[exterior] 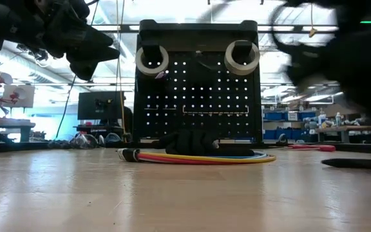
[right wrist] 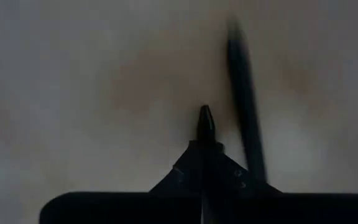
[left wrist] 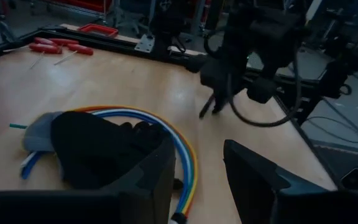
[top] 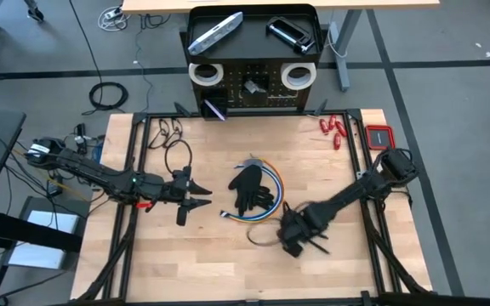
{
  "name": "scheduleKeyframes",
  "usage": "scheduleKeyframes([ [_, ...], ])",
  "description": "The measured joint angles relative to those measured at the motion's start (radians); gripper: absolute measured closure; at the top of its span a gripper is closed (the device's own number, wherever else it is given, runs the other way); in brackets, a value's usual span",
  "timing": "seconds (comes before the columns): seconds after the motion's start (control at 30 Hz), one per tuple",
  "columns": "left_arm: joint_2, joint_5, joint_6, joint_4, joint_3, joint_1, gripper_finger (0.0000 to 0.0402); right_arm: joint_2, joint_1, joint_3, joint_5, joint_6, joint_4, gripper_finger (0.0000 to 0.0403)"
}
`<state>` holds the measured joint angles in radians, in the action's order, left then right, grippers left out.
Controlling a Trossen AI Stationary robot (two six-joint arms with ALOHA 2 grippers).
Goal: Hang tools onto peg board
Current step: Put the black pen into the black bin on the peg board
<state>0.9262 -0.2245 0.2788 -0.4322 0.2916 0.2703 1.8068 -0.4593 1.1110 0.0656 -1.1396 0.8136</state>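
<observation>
The black peg board (top: 253, 89) stands at the table's far edge. Its tray top holds a silver-grey flat bar (top: 215, 32) and a black clamp (top: 291, 34). Two white tape rolls (top: 205, 74) (top: 298, 76) hang on it, with a purple-handled tool (top: 215, 109) just below the left one. Red-handled tools (top: 334, 129) lie on the table at the far right. My left gripper (top: 196, 197) is open and empty, raised left of black gloves on a coloured cable loop (top: 253, 191). My right gripper (top: 300, 240) is shut and points down close over the table, beside a thin dark rod (right wrist: 244, 106). My right gripper's shut fingertips (right wrist: 205, 121) point down at the table, right beside the thin dark rod (right wrist: 241, 93) that lies there. I cannot tell whether they touch the rod or the table.
A red tray (top: 379, 136) sits at the far right corner. The gloves and cable loop show in the left wrist view (left wrist: 104, 149) and in the low view (exterior: 192, 151). A thin black cord (top: 175, 140) lies at the far left. Bare wood lies along the near edge.
</observation>
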Motion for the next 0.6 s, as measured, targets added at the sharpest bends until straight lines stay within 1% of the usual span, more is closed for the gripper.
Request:
scheduleKeyframes([
  [0.13,-0.027,-0.017,-0.011,0.055,0.000,0.000,0.0257,-0.005,0.060,0.081,-0.130,0.117,0.038,0.0397],
  [0.23,-0.059,-0.036,-0.012,0.092,0.002,0.001,0.0257,-0.017,0.058,0.122,-0.232,0.187,0.044,0.0397],
  [0.37,-0.092,-0.045,-0.005,0.139,0.002,0.000,0.0257,-0.047,-0.007,0.131,-0.413,0.192,0.042,0.0369],
  [0.5,-0.096,-0.045,-0.005,0.134,0.002,0.000,0.0257,-0.054,-0.099,0.127,-0.579,0.163,0.037,0.0347],
  [0.6,-0.096,-0.048,-0.005,0.120,0.002,0.000,0.0257,-0.046,-0.163,0.084,-0.676,0.078,0.008,0.0334],
])
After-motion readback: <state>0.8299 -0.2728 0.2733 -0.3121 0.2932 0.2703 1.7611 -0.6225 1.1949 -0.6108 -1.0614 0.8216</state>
